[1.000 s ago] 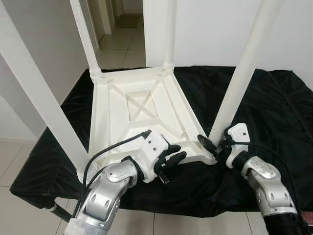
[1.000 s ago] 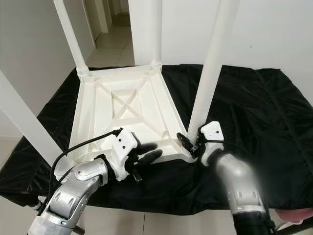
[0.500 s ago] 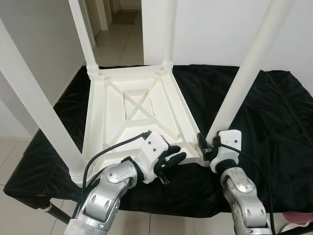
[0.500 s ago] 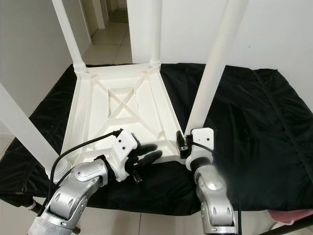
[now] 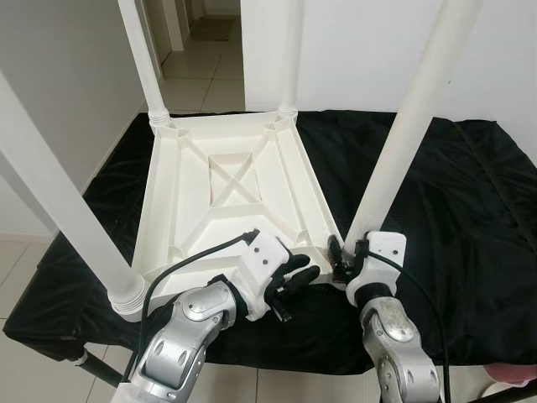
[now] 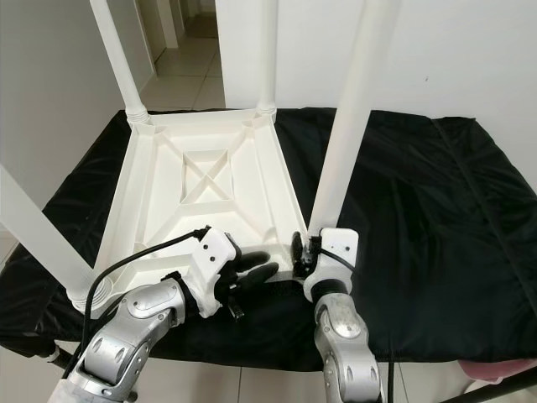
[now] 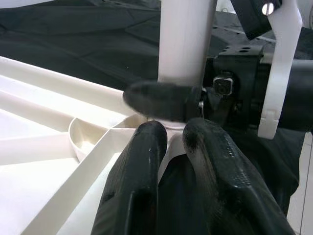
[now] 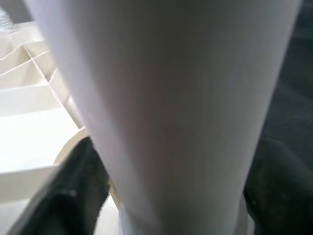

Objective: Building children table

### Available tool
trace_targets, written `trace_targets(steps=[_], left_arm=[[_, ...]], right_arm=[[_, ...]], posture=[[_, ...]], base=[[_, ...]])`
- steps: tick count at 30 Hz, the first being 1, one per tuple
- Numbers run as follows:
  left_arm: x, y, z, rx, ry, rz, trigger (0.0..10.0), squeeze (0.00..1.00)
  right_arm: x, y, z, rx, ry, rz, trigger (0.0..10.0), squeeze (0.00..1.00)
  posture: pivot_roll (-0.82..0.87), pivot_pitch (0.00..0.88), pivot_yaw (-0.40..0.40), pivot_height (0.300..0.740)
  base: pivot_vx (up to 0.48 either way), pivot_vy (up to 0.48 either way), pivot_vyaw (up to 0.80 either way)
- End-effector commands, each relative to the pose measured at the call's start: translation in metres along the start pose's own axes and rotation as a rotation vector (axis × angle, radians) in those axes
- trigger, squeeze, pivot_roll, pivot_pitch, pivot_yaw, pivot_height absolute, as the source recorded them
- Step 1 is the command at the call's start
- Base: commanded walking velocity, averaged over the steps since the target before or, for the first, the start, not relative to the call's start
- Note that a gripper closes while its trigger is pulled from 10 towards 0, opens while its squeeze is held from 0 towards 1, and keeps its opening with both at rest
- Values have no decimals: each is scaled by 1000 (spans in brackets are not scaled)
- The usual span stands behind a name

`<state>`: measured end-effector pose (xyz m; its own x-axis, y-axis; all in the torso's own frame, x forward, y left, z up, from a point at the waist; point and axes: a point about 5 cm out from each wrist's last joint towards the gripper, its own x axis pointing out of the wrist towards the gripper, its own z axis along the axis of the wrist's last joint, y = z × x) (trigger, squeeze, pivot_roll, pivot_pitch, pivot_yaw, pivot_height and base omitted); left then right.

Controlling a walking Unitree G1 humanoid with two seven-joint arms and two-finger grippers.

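Observation:
A white plastic children's table lies upside down on a black cloth, its legs pointing up. My left gripper is at the table's near edge, close to the near-right corner. In the left wrist view its fingers are over the thin white rim. My right gripper is at the base of the near-right leg, one finger on each side of it. In the right wrist view that leg stands very close between the black fingers.
The black cloth covers a low surface that ends just before my arms. The near-left leg rises steeply at the left, and two far legs stand at the back. A tiled hallway opens behind.
My right arm has swung from the right of the near-right leg round to its near side, with the gripper still at the leg's base. The left gripper has kept its place over the rim.

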<state>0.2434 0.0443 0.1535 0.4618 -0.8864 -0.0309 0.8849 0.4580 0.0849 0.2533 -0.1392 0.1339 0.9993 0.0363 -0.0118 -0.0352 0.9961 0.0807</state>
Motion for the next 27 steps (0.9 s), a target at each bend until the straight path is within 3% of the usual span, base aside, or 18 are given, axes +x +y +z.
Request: trace_targets(steps=[1, 2, 3, 5, 8, 14, 17, 19, 21, 23, 27], left_arm=[[-2, 1, -1, 0, 13, 23, 10000, 0], [-2, 1, -1, 0, 13, 23, 10000, 0], [-3, 2, -1, 2, 14, 24, 10000, 0], [-3, 2, -1, 2, 14, 24, 10000, 0], [-3, 2, -2, 3, 16, 23, 10000, 0], [-1, 2, -2, 5, 20, 11, 10000, 0], [-1, 2, -2, 7, 21, 9, 10000, 0], [0, 3, -2, 8, 20, 10, 10000, 0], [1, 4, -1, 7, 14, 12, 10000, 0], [1, 4, -1, 7, 14, 12, 10000, 0], [3, 3, 2, 14, 9, 8, 10000, 0]], right_arm=[[-1, -3, 3, -4, -8, 35, 10000, 859], [-1, -3, 3, -4, -8, 35, 10000, 859], [0, -10, 9, -31, -31, 101, 10000, 0], [0, -10, 9, -31, -31, 101, 10000, 0], [5, -23, 17, -106, -49, 209, 10000, 0], [16, -33, 23, -173, -54, 363, 10000, 0], [18, -35, 24, -187, -52, 385, 10000, 0], [22, -35, 24, -208, -46, 445, 10000, 0], [28, -32, 23, -229, -23, 596, 10000, 0], [28, -32, 23, -229, -23, 596, 10000, 0], [35, -36, 18, -274, 33, 727, 10000, 0]], posture=[[-77, 49, 59, 740], [-77, 49, 59, 740], [-81, 53, 63, 740], [-81, 53, 63, 740], [-82, 48, 61, 740], [-90, 42, 65, 740], [-90, 42, 65, 740], [-92, 37, 66, 740], [-94, 34, 69, 740], [-94, 34, 69, 740], [-78, 26, 69, 740]], base=[[0, 0, 0], [0, 0, 0], [0, 0, 0], [0, 0, 0], [0, 0, 0], [0, 0, 0], [0, 0, 0], [0, 0, 0], [0, 0, 0], [0, 0, 0], [0, 0, 0]])
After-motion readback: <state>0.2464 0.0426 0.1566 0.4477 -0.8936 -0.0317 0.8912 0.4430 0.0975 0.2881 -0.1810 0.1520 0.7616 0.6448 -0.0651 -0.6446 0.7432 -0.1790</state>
